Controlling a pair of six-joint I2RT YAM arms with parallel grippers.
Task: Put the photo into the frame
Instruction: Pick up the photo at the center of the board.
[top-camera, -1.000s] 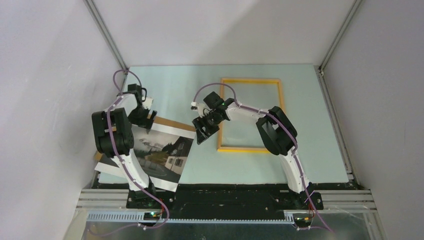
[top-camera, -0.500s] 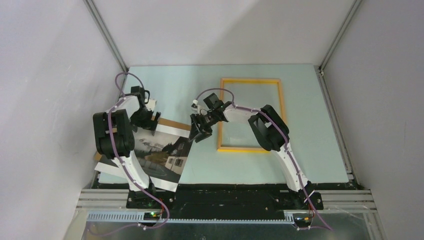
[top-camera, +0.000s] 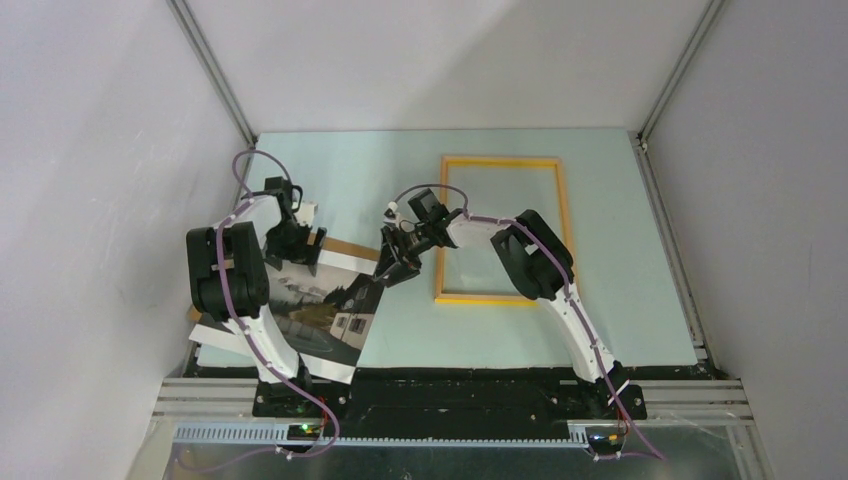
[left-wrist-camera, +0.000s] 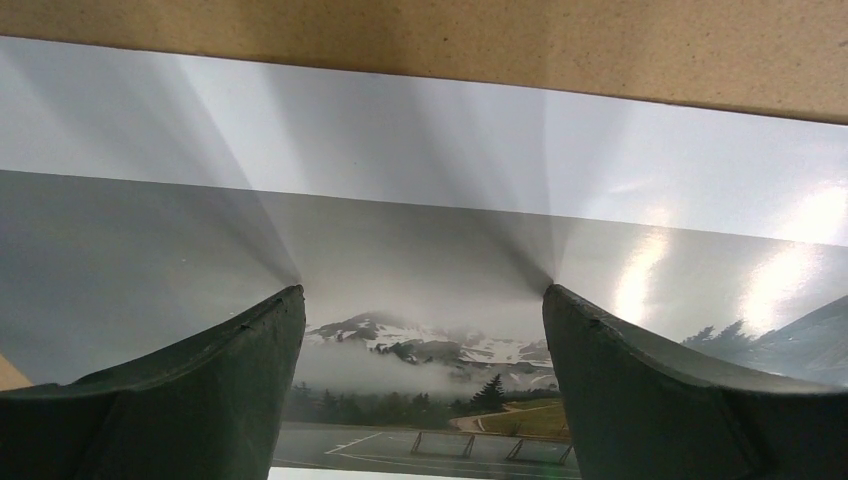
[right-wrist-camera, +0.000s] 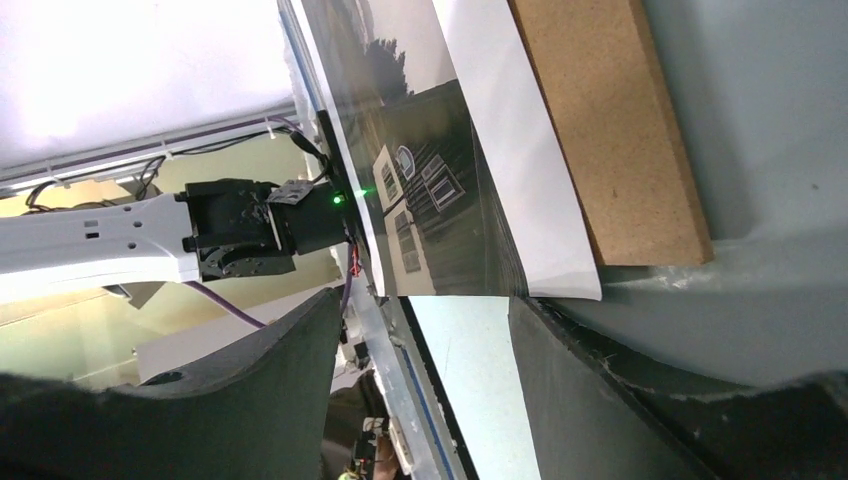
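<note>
The photo (top-camera: 325, 310), a dark misty landscape print with white borders, lies at the near left on a brown backing board (top-camera: 352, 247). The frame (top-camera: 497, 298), with thin yellow edges, lies flat at the centre right with nothing in it. My left gripper (top-camera: 300, 248) is open, its tips down on the photo's far part (left-wrist-camera: 420, 250), just short of the white border. My right gripper (top-camera: 392, 268) is open and low beside the photo's far right corner (right-wrist-camera: 440, 200). It holds nothing, and its jaws stand just off that corner, over the bare mat.
The backing board shows beyond the photo's border (left-wrist-camera: 500, 40) and as a thick slab (right-wrist-camera: 610, 130) in the right wrist view. The left arm's base (right-wrist-camera: 250, 225) and the table's near rail lie on the near side of the photo. Walls enclose the mat on three sides.
My right gripper has moved left, from the frame's left edge to the photo's far right corner. My left gripper has shifted slightly nearer and to the right over the photo's far edge.
</note>
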